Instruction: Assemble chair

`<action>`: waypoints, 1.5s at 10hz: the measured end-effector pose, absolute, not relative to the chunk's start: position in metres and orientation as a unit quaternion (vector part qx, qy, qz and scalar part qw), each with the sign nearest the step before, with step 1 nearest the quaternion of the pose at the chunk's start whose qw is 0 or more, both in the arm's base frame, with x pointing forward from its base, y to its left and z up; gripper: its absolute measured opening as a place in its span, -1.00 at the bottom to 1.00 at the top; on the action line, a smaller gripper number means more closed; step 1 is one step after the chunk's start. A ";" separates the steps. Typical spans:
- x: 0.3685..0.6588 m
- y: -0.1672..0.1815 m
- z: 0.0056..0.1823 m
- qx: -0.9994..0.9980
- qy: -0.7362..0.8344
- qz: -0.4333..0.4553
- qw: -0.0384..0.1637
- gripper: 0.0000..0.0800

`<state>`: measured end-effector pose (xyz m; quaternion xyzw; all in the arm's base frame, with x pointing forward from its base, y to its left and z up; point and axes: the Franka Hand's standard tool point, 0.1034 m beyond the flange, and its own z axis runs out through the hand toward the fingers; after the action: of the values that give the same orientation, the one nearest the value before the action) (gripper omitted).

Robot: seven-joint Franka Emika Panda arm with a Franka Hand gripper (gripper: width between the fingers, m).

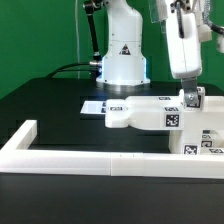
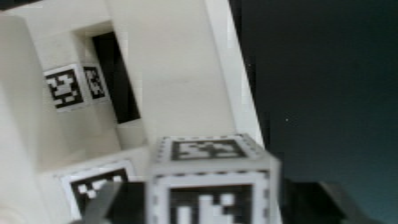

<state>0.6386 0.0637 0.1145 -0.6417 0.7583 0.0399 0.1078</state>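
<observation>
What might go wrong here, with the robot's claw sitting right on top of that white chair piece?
1. The gripper sits right at an upright part on the chair assembly; whether it grips isn't clear, so pulling away might drag or tip it.
2. Another tagged piece lies close beside the assembly near the border wall; a shifted assembly could knock it.

1. Behind my workspace hangs a green backdrop, plain and evenly lit.
2. Below me lies a black table with a matte top.
3. A long low white border wall runs along the table's near edge and turns a corner at the exterior view's left.
4. The marker board lies flat on the black top, beyond that wall.
5. Dark cables trail across the table's far edge before the green.
</observation>
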 end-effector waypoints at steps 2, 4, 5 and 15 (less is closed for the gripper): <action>0.638 0.067 0.114 -0.720 0.685 0.030 0.110 0.57; 0.637 0.069 0.114 -0.783 0.611 0.023 0.112 0.61; 0.636 0.069 0.114 -0.818 0.563 0.018 0.113 0.62; 0.632 0.076 0.116 -0.976 0.205 -0.009 0.078 0.62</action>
<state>0.6323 0.0764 0.1155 -0.9756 0.2049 -0.0086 0.0784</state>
